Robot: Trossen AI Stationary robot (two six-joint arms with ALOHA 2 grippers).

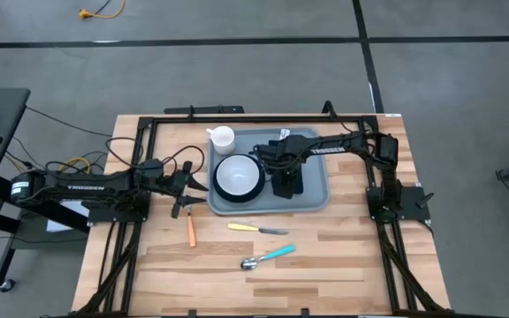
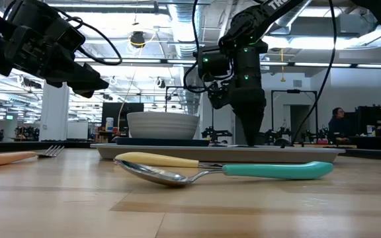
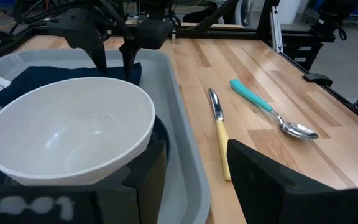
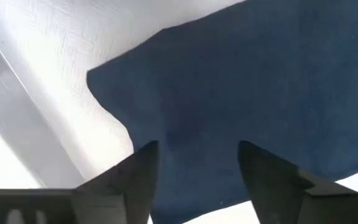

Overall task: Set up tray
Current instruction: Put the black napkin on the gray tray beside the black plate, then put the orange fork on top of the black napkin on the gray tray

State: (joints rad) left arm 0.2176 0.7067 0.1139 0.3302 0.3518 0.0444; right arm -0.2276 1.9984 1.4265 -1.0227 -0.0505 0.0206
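Note:
The grey-blue tray [image 1: 316, 203] lies mid-table. On its left part a white bowl [image 1: 237, 174] sits on a dark plate [image 2: 157, 141]. On its right part a navy napkin [image 4: 260, 74] lies flat. My right gripper [image 4: 197, 152] points straight down over the napkin, open, a fingertip on either side of a bare patch of cloth. My left gripper [image 3: 194, 186] hovers open at the tray's left rim [image 3: 185, 143], above the table, with nothing between its fingers. My right gripper's open fingertips [image 3: 99, 61] stand right at the napkin's surface near its edge [image 4: 123, 124], coming from above. I cannot tell whether they touch the cloth. The napkin lies flat on the tray.
A white cup [image 1: 222, 137] stands in the tray's far left corner. Nearer the front lie an orange-handled fork [image 1: 191, 230], a yellow-handled knife [image 1: 256, 229] and a teal-handled spoon [image 1: 268, 257]. Black frame rails run along the table's sides.

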